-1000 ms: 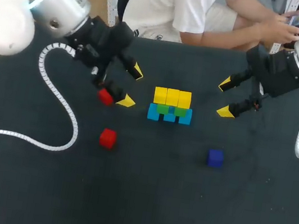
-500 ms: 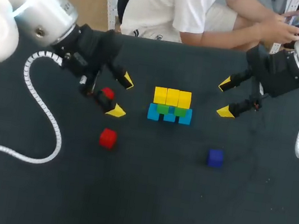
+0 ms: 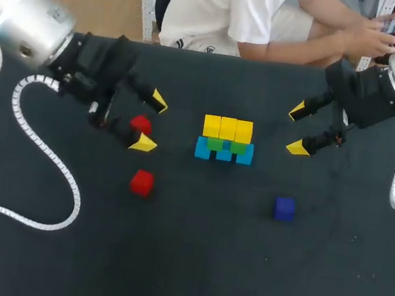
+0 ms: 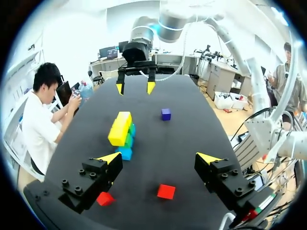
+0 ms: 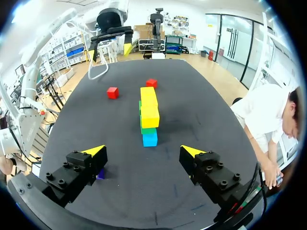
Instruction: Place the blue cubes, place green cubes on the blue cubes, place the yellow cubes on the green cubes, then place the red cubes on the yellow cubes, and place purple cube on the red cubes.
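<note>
Hanging above the table [image 4: 192,120] with its two fingers spread wide and nothing between them, the left gripper [image 4: 158,156] had both red pieces beneath it rather than ahead of it. In its wrist view a red cube [image 4: 104,198] lay just under and slightly outside the finger on the stack's side. The other red cube [image 4: 166,191] sat below the gap, back from the yellow tips toward the wrist. Neither was touched. From overhead the first cube seemed to sit inside the gap, which I judged to be an effect of the gripper's height. The yellow cubes [image 4: 120,128], where red must go, topped the stack ahead of the fingers and a little to that same side. Their row ran away from the gripper, roughly along its line of reach, near end first. The right gripper [image 3: 297,129], likewise open and empty, hung beyond the row's far end, well apart from both red cubes, so the left arm was plainly nearer. The pick probably called for drawing back slightly and descending, not reaching forward.
</note>
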`<action>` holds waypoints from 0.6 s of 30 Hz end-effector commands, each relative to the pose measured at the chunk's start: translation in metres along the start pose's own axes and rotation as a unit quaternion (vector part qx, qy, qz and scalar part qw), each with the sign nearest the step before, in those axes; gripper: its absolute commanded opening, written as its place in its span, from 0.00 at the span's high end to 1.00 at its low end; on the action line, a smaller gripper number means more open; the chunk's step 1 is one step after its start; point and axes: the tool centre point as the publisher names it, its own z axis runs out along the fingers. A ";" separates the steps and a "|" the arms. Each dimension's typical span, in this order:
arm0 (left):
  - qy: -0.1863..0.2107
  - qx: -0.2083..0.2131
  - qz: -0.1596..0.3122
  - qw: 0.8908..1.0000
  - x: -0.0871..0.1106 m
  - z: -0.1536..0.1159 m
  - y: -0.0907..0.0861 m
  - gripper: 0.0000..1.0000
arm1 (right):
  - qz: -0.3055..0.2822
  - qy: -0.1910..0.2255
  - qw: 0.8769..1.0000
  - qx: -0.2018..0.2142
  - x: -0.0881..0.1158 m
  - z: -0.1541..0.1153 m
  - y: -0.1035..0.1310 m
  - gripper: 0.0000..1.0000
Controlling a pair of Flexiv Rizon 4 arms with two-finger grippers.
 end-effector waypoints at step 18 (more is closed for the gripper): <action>0.225 0.072 -0.050 0.970 0.025 0.019 -0.072 0.00 | 0.000 -0.001 1.000 0.001 0.000 0.000 0.000 0.00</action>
